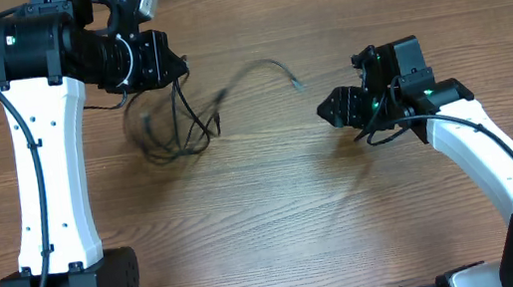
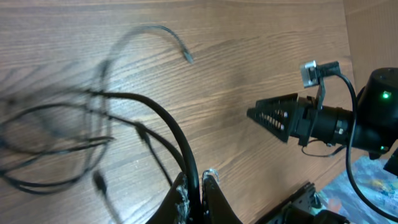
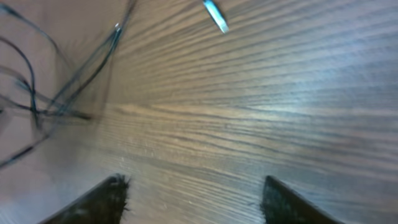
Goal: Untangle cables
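Brown wood-grain table [image 1: 278,221], overhead view: the cables [image 1: 175,135] sit as a loose tangle by my left gripper [image 1: 176,69], which is clamped on several strands at the top of the bundle. One cord arcs right to a pale tip [image 1: 297,83], near my right gripper [image 1: 329,108] but apart from it.

Left wrist view: several black strands curve in between my closed left fingers [image 2: 186,199]. The other loops are blurred, so I cannot count the crossings.

Right wrist view: my right fingers [image 3: 106,199] stand wide apart with nothing between them. The pale tip lies ahead, and the tangle is off to the left.

Risks, in my judgement: pulling with the left while loops cross would tighten a knot. The held strands may slip from the grip. A right-side grab could take two cords together.
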Motion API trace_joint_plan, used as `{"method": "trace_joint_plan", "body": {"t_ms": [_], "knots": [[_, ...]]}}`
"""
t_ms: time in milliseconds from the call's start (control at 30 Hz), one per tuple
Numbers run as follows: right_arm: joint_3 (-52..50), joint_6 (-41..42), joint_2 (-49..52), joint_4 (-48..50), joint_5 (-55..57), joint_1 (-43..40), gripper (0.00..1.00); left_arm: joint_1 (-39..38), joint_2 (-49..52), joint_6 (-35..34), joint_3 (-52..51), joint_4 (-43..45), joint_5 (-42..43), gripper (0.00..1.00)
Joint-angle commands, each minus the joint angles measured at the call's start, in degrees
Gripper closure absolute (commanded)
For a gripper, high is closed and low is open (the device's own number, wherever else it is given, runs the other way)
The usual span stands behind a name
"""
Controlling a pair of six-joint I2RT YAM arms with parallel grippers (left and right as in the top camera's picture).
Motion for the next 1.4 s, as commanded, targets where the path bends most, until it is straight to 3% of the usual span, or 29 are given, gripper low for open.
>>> {"method": "trace_joint_plan", "body": {"t_ms": [0, 133, 300, 500, 600, 700, 767, 867, 933, 1000, 1200, 1367], "knots": [[1.4, -2.1, -1.1, 0.1, -2.9, 0.2, 0.25, -0.4, -2.1, 1.5, 1.6, 0.9, 0.8, 0.96], [3.9, -4.9, -1.5, -0.7, -9.7, 0.2, 0.23, -0.4, -2.1, 1.5, 1.6, 2.4, 3.8, 0.96], [9.1, -4.8, -2.1, -5.0, -9.8, -0.5, 0.23, -1.3, -2.1, 1.4, 1.6, 6.1, 11.1, 0.96], [16.0, -4.6, -2.2, -12.5, -9.8, -6.0, 0.21, -8.4, -2.1, -0.3, 1.6, 10.3, 13.7, 0.96], [18.1, -4.5, -2.2, -15.0, -9.8, -10.0, 0.21, -14.4, -2.1, -0.2, 1.6, 12.2, 9.7, 0.96], [19.1, -4.6, -2.2, -17.3, -9.7, -14.4, 0.21, -20.5, -2.0, -0.7, 1.6, 12.4, -3.4, 0.94], [19.1, -4.6, -2.2, -18.7, -9.3, -17.2, 0.21, -23.9, -1.7, -2.3, 1.5, 12.2, -12.8, 0.79], [19.1, -4.8, -2.2, -21.3, -6.6, -20.6, 0.2, -26.7, -1.5, -5.4, 1.4, 11.5, -24.8, 0.37], [19.1, -4.8, -2.2, -23.0, -3.9, -22.2, 0.19, -27.0, -1.5, -7.7, 1.4, 10.9, -29.0, 0.13], [19.1, -5.0, -2.2, -24.3, -1.2, -23.3, 0.18, -26.7, -1.5, -7.8, 1.4, 10.5, -29.7, 0.0], [19.0, -5.3, -2.2, -25.9, 0.6, -23.9, 0.15, -25.6, -1.1, -7.8, 1.4, 8.4, -32.6, 0.0], [19.0, -5.2, -2.2, -26.1, 0.6, -23.7, 0.12, -24.3, 0.9, -7.8, 0.6, 6.1, -32.9, 0.07]]}}
